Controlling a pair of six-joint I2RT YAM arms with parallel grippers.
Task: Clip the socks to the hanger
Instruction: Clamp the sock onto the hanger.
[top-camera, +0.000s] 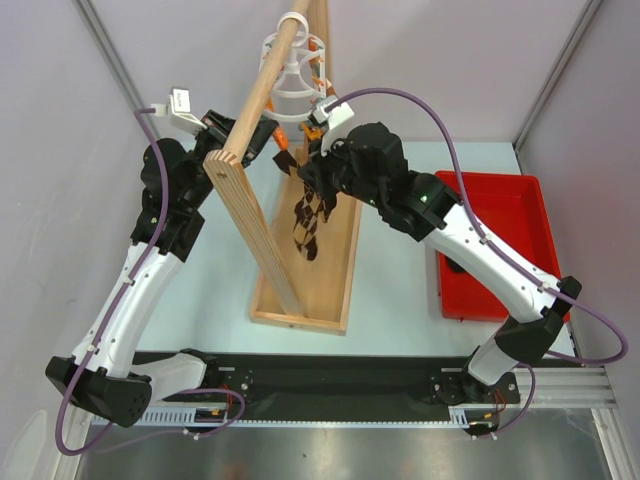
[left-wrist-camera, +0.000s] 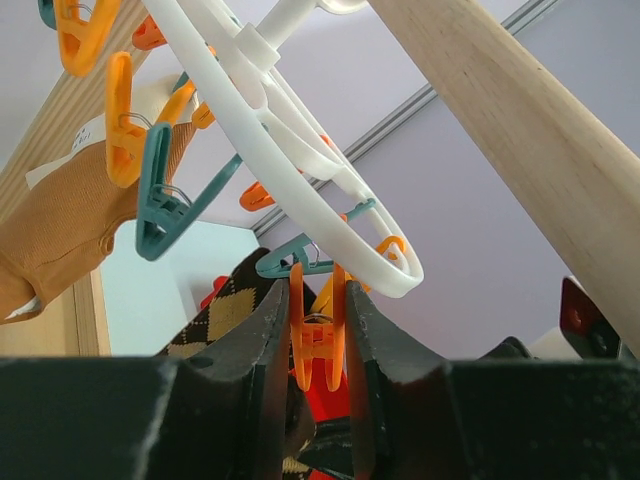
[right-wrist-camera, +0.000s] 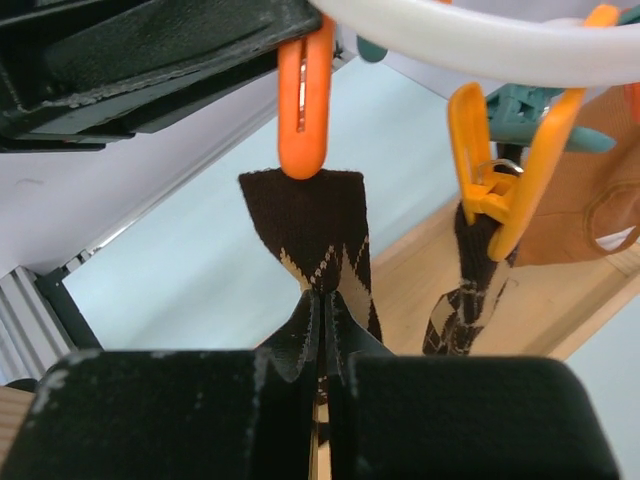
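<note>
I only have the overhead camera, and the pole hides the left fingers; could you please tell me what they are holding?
Observer: The left fingers squeeze an orange peg hanging from the white ring.
Operator: Thanks. Where is the right arm's sock?
Observer: The right fingers pinch the argyle sock, its cuff right at that peg's tip; I cannot tell if it is inside.
Operator: Any others hung?
Observer: A second argyle sock hangs from a teal peg.
</note>
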